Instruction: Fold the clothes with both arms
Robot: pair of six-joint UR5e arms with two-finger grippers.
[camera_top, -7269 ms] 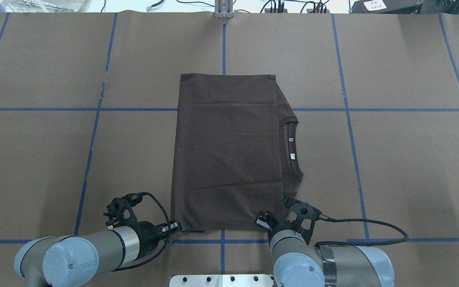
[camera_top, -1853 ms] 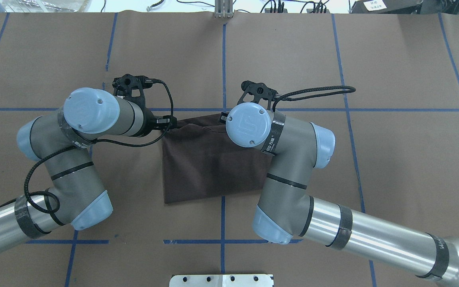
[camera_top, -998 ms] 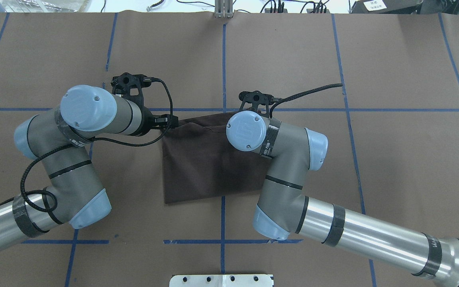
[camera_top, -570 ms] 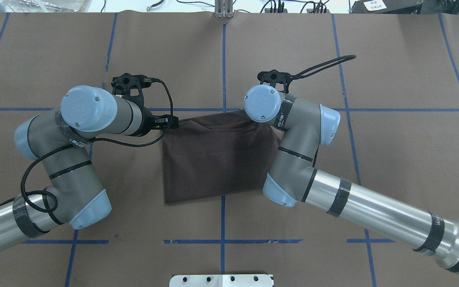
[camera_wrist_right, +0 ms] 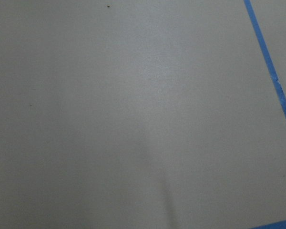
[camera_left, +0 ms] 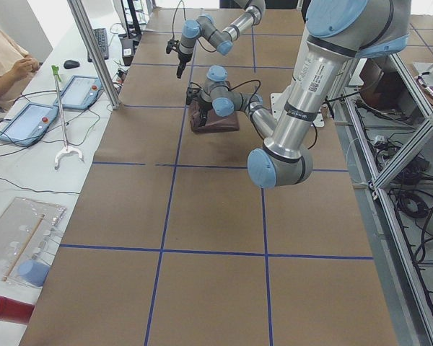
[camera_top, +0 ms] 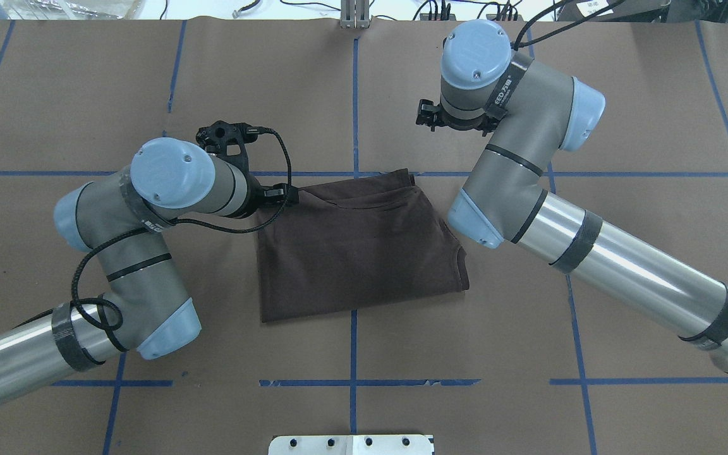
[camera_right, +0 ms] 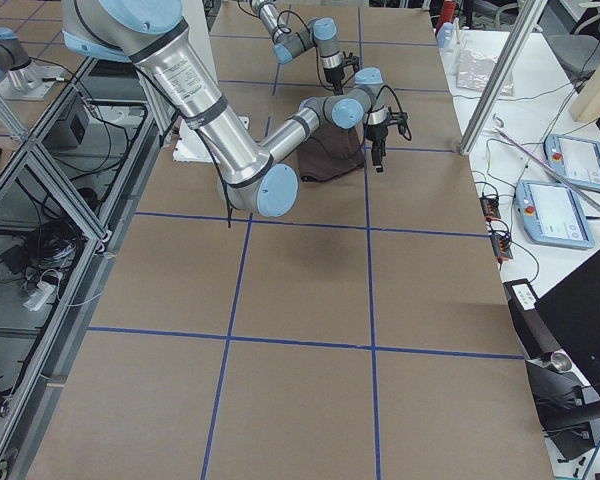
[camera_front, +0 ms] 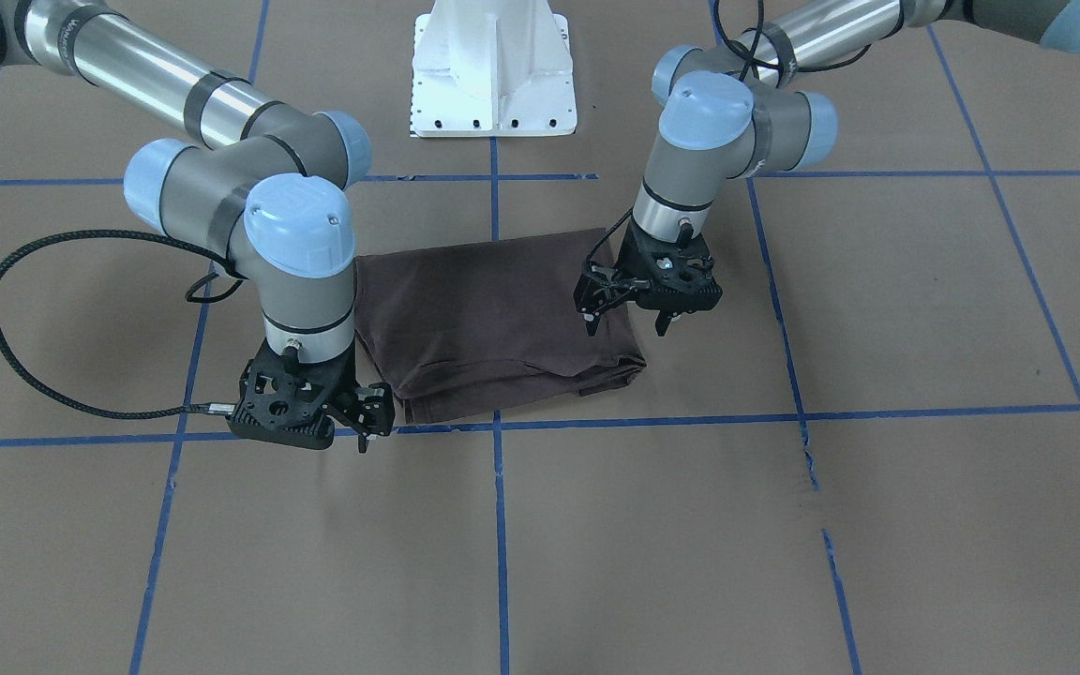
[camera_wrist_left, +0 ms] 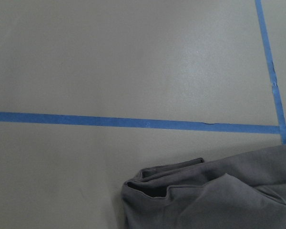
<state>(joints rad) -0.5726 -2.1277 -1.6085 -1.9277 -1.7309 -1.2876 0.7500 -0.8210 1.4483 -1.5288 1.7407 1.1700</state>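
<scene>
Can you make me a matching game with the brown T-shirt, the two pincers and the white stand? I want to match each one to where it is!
Things:
1. T-shirt
2. left pincer
3. right pincer
4. white base

Places:
A. raised over bare table, away from the T-shirt
B. at the table's side nearest the robot
C. lying folded in the middle of the table
D. open, right by a far corner of the T-shirt

Pairs: 1-C, 2-D, 3-A, 4-B
</scene>
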